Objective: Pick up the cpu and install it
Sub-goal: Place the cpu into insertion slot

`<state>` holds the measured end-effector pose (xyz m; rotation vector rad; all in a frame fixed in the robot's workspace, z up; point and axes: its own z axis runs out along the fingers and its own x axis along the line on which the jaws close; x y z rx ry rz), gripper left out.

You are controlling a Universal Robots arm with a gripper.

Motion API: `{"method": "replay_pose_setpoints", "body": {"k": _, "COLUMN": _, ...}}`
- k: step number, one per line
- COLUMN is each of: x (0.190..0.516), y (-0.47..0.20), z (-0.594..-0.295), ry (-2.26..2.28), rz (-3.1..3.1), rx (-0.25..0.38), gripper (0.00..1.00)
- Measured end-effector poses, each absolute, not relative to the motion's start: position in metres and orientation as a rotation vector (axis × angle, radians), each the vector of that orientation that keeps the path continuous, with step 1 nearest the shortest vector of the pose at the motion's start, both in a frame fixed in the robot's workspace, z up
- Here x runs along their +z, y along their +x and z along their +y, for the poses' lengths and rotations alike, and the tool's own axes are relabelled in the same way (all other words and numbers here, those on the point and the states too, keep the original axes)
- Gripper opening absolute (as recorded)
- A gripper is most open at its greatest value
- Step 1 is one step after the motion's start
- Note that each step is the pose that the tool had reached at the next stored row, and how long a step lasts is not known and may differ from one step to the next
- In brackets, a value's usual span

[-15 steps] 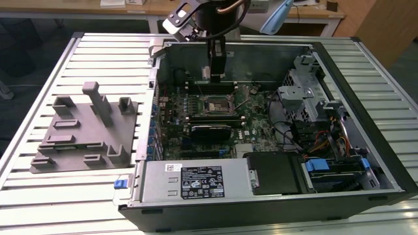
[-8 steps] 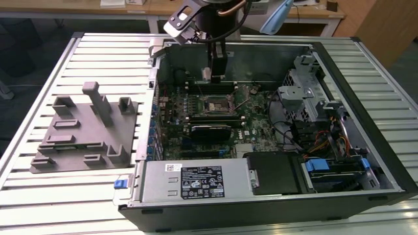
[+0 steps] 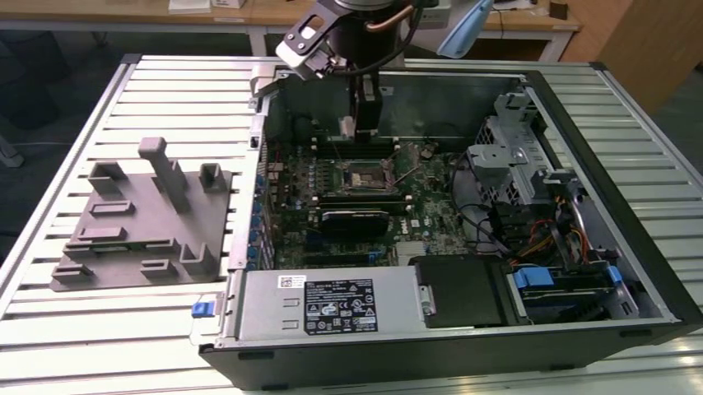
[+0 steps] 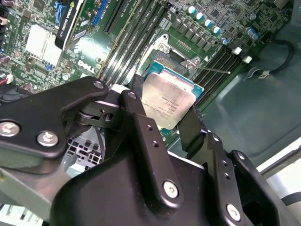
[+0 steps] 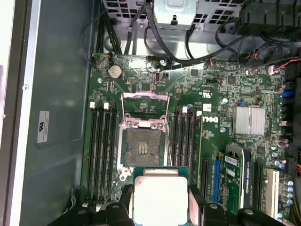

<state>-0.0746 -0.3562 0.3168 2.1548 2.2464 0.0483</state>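
My gripper (image 4: 165,115) is shut on the cpu (image 4: 169,100), a thin square chip with a pale silvery metal top and a green edge. Black fingers (image 4: 192,126) press on two of its opposite sides. In the first wrist view the cpu (image 5: 160,197) hangs just short of the dark socket (image 5: 141,147), whose metal frame (image 5: 145,104) is flipped open. In the exterior view the gripper (image 3: 363,123) hovers inside the open computer case, above the motherboard and just behind the socket (image 3: 365,175).
Memory slots (image 5: 101,150) flank the socket on both sides. A graphics card (image 3: 354,222), power supply (image 3: 329,300) and drive cage (image 3: 516,160) with cables fill the case. A grey plastic fixture block (image 3: 143,222) stands on the slatted table at the exterior view's left.
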Motion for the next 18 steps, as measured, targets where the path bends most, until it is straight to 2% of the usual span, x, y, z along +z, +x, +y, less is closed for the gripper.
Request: {"method": "replay_pose_setpoints", "body": {"k": 18, "x": 0.308, "y": -0.0746, "z": -0.3562, "ry": 2.149, "rz": 2.252, "rx": 0.048, "gripper": 0.54}}
